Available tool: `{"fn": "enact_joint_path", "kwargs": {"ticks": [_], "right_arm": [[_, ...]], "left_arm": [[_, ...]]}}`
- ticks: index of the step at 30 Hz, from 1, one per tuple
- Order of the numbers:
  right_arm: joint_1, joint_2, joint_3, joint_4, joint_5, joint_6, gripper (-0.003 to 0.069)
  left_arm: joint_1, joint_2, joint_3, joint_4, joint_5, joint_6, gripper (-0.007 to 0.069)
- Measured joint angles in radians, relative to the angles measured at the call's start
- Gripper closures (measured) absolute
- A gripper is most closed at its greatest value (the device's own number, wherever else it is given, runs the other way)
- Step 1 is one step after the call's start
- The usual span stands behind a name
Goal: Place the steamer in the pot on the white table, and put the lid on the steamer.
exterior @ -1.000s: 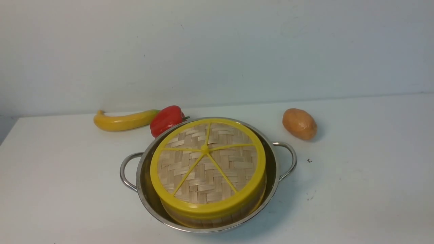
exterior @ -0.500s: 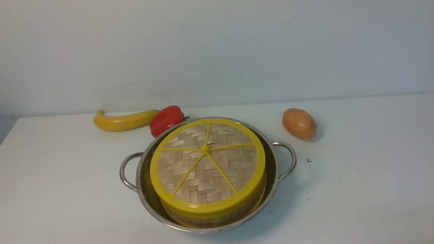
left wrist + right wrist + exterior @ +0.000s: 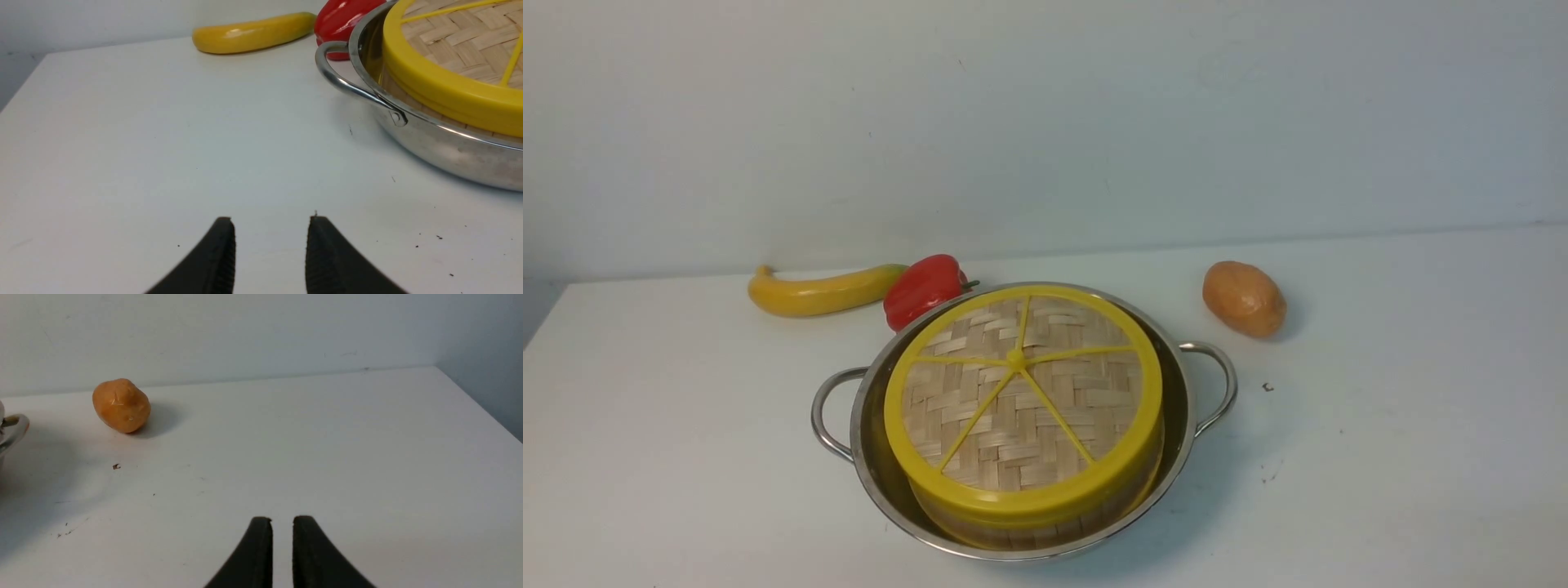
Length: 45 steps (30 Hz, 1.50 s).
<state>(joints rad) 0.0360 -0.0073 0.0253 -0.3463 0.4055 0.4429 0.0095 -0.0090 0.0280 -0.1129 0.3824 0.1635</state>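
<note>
The pot (image 3: 866, 457) stands on the white table (image 3: 1380, 490), near the front middle. The steamer (image 3: 1029, 535) sits inside it, only a strip of its bamboo wall showing. The lid (image 3: 1021, 400) lies flat on top of the steamer and covers it. Neither gripper shows in the front view. In the left wrist view my left gripper (image 3: 270, 222) hovers open and empty over bare table, short of the pot (image 3: 441, 155) and lid (image 3: 449, 94). My right gripper (image 3: 282, 520) stands slightly open and holds nothing, well away from the pot's handle (image 3: 14, 426).
A yellow banana (image 3: 821, 290) and a red pepper (image 3: 923, 287) lie behind the pot on the left, the pepper close to its rim. A potato (image 3: 1244, 298) lies behind it on the right. A wall runs along the table's far edge.
</note>
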Motion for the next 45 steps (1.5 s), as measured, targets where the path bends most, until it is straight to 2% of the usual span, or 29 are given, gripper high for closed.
{"fn": "enact_joint_path", "kwargs": {"ticks": [16,20,21,23,24,25,28,45], "right_arm": [[0.0,0.0,-0.001,0.027,0.004,-0.009,0.0574],[0.0,0.0,-0.002,0.126,0.002,-0.145,0.0571],[0.0,0.0,-0.002,0.195,-0.001,-0.238,0.0567],[0.0,0.0,-0.002,0.282,-0.003,-0.331,0.0563],[0.0,0.0,-0.002,0.282,-0.003,-0.34,0.0562],[0.0,0.0,-0.002,0.352,-0.002,-0.408,0.0561],[0.0,0.0,-0.002,0.397,-0.002,-0.468,0.0561],[0.0,0.0,-0.002,0.398,-0.002,-0.496,0.0547]], "left_arm": [[0.0,0.0,0.0,0.0,0.0,0.0,0.0386],[0.0,0.0,0.0,0.0,0.0,0.0,0.0386],[0.0,0.0,0.0,0.0,0.0,0.0,0.0386],[0.0,0.0,0.0,0.0,0.001,0.0,0.0386],[0.0,0.0,0.0,0.0,0.001,0.0,0.0386],[0.0,0.0,0.0,0.0,0.001,0.0,0.0386],[0.0,0.0,0.0,0.0,0.001,0.0,0.0386],[0.0,0.0,0.0,0.0,0.001,0.0,0.0386]]}}
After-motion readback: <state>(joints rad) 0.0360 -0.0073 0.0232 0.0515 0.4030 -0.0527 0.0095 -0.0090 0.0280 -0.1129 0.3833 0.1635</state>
